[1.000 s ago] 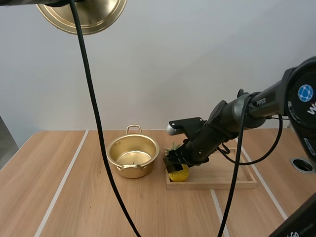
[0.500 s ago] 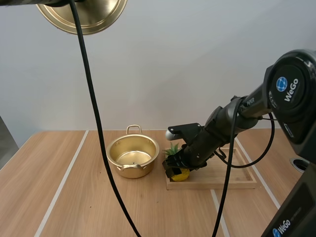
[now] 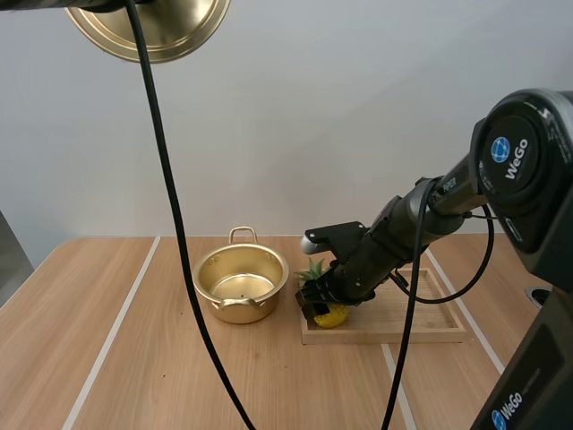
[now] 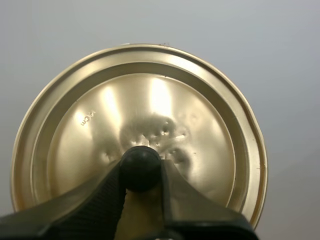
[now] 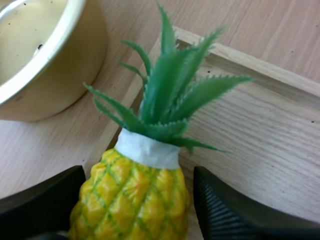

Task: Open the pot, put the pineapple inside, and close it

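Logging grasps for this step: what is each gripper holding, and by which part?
Left gripper pinches the lid by its black knob. Right gripper stands open around the pineapple, flanking its body, holding nothing.

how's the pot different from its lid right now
The lid hangs high in the air, its black knob pinched by the left gripper; the pot stands on the table. The lid is a shallow disc with one knob; the pot is a deep bowl with loop handles, open and empty. Both are shiny gold-coloured metal.
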Tool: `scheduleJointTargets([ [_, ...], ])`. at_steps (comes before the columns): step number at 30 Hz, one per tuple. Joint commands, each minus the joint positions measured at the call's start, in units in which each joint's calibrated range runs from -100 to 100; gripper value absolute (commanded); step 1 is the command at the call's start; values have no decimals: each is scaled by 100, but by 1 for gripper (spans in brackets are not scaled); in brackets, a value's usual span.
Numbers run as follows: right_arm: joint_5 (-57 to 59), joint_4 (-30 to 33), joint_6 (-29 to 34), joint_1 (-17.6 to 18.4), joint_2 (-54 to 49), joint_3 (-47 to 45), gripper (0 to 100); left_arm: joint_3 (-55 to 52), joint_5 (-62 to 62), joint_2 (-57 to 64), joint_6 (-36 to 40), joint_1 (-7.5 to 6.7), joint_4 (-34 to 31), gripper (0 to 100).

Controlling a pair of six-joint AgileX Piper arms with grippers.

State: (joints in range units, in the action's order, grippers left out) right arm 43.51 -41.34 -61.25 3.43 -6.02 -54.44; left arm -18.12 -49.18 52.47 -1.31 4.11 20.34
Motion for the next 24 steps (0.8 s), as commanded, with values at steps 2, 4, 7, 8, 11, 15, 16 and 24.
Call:
scheduleJointTargets([
  [2,-105,-35,-60,14,4,-9,83,44,135,25,43,12,6,0],
  [4,-134,-35,-60,14,4,-9,53,44,135,25,43,12,6,0],
  [7,-117,8,-60,14,4,-9,0,44,135,25,43,12,6,0],
  [8,-117,8,-60,14,4,-9,0,44,135,25,43,12,6,0],
  [11,-117,8,-60,14,4,-9,0,44,135,25,43,12,6,0],
  [15,-258,8,-60,14,-135,-9,0,44,135,25,43,12,6,0],
  [16,-296,8,-60,14,-190,6,0,44,135,25,43,12,6,0],
  [24,-315,-257,-30,14,-1257,439,0,44,135,25,43,12,6,0],
])
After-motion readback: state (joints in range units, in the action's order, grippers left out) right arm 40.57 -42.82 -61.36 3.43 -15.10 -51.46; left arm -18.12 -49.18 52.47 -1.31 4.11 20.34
